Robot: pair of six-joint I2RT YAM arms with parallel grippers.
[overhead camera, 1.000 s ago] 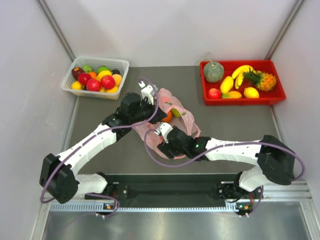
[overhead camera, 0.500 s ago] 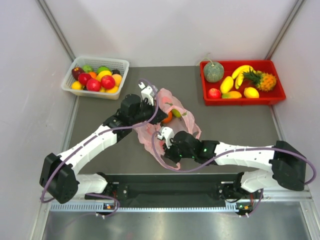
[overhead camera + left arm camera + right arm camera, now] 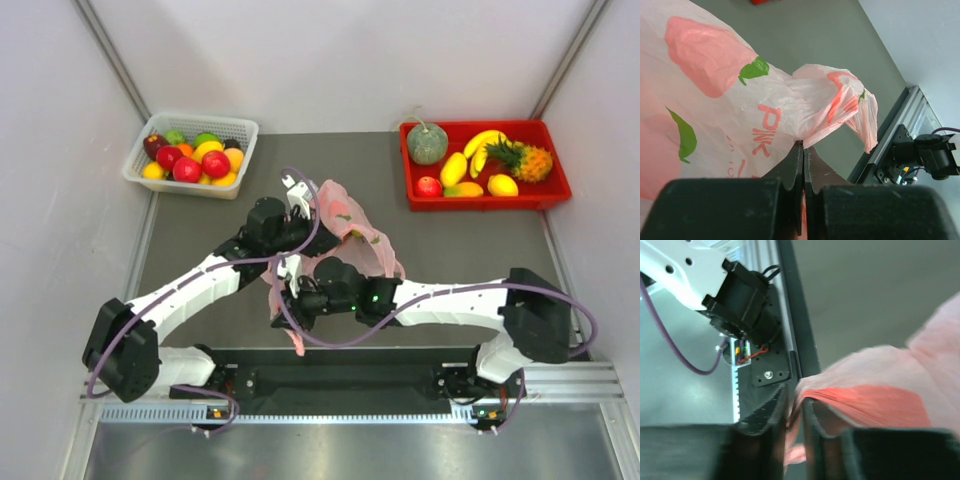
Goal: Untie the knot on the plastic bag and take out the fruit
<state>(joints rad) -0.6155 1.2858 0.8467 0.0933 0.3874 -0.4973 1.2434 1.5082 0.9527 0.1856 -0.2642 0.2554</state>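
On the grey bench [image 3: 470,255], the pink plastic bag [image 3: 358,236] lies crumpled left of the red tray [image 3: 520,202]. The left tool [image 3: 802,150] is clamped tight on its film. The right tool [image 3: 795,401] pinches a pink strip, its jaws nearly together.

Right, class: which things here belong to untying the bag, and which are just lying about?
Job in hand: plastic bag; left claw and right claw, both pinching it.
Lying about: white basket of fruit; red tray; melon; pineapple; bananas.
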